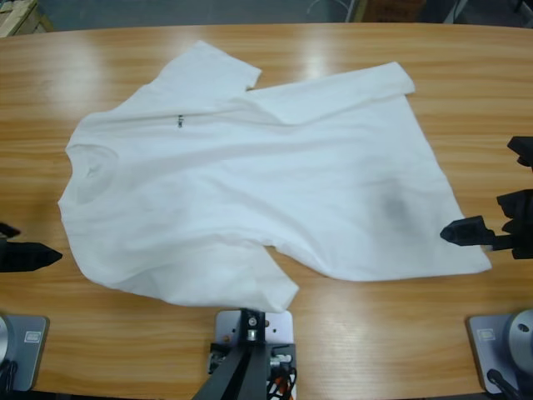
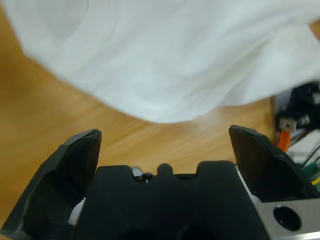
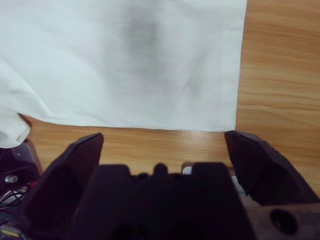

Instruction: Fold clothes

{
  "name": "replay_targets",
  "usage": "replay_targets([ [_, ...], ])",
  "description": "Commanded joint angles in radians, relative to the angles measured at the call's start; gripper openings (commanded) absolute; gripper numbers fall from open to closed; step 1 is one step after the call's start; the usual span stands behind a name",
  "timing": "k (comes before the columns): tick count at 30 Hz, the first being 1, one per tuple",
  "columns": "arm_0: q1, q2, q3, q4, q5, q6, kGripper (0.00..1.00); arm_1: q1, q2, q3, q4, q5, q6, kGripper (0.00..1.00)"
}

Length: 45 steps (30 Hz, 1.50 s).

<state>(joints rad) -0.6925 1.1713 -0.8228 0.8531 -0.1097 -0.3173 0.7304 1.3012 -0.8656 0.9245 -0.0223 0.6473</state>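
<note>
Glossy wooden tabletop (image 1: pixel 350 58), thin white T-shirt (image 1: pixel 258 179) spread flat and wrinkled, left hand (image 1: pixel 33 255) near its collar, right hand (image 1: pixel 466 232) beside its hem, both wide open, empty.

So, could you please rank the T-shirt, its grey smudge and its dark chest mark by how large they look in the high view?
Largest to smallest in the high view:
1. T-shirt, spread across most of the table.
2. Grey smudge, a faint patch near the hem.
3. Dark chest mark, a tiny speck.

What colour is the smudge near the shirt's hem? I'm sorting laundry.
Faint grey smudge on the white T-shirt; right wrist view shows it best.
</note>
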Motion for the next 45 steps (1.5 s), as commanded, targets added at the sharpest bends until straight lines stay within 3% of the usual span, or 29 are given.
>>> replay_targets([
  [1,-0.138,0.232,-0.144,0.03,-0.024,0.496,1.0,-0.011,0.027,0.042,-0.02,0.02,0.011,1.0],
  [7,-0.279,0.375,-0.184,0.007,-0.056,0.567,0.99,-0.011,-0.001,0.069,-0.052,0.034,0.028,1.0],
  [14,-0.289,0.559,-0.202,-0.044,-0.062,0.566,0.895,-0.011,0.008,0.071,-0.057,0.035,0.031,1.0],
  [23,-0.289,0.648,-0.199,-0.121,-0.091,0.566,0.815,-0.011,0.01,0.073,-0.06,0.044,0.031,1.0],
  [28,-0.302,0.654,-0.193,-0.121,-0.13,0.567,0.656,-0.011,0.023,0.073,-0.064,0.044,0.03,1.0],
  [32,-0.329,0.654,-0.185,-0.12,-0.146,0.567,0.595,-0.011,0.03,0.073,-0.067,0.044,0.031,1.0],
  [34,-0.338,0.669,-0.18,-0.119,-0.157,0.552,0.399,-0.011,0.032,0.073,-0.069,0.044,0.03,1.0],
  [36,-0.34,0.674,-0.181,-0.119,-0.159,0.546,0.359,-0.011,0.036,0.073,-0.07,0.044,0.03,1.0],
  [39,-0.34,0.673,-0.181,-0.12,-0.157,0.541,0.018,-0.011,0.038,0.073,-0.072,0.045,0.031,0.996],
  [45,-0.322,0.615,-0.161,-0.143,-0.163,0.525,0.0,-0.011,-0.002,0.085,-0.102,0.053,0.03,1.0],
])
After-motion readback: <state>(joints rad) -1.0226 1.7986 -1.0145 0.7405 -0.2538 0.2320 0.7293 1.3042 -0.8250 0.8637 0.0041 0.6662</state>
